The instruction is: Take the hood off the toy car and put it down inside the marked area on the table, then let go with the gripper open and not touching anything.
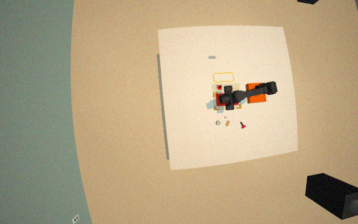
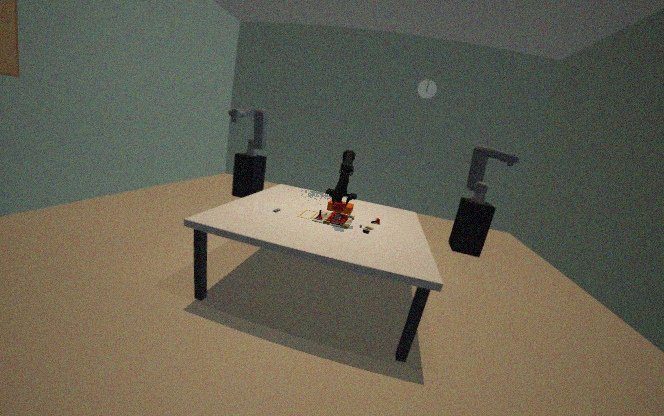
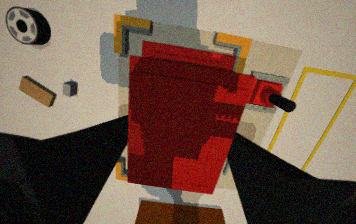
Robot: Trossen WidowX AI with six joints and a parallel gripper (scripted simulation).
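Note:
My gripper [image 1: 229, 97] [image 2: 341, 200] [image 3: 180, 128] is shut on the hood, with one finger at each long side. The hood [image 3: 175, 100] is a flat red panel, held raised over the toy car and hiding most of it in the wrist view. The red toy car [image 2: 332, 219] [image 3: 187, 48] sits between orange corner brackets; a strip of it shows beyond the hood. The marked area is a yellow outlined rectangle [image 1: 223, 72] [image 3: 330, 73] on the table, beside the pale base under the car. Nothing is seen inside it.
A red square piece with a black stick [image 1: 219, 87] [image 3: 285, 102] stands between car and marked area. A wheel [image 1: 218, 121], a tan block [image 1: 227, 123] [image 3: 37, 91], a small grey cube [image 3: 70, 88] and a red-black piece [image 1: 243, 126] lie on the car's other side. A grey bar [image 1: 212, 57] lies beyond the marked area.

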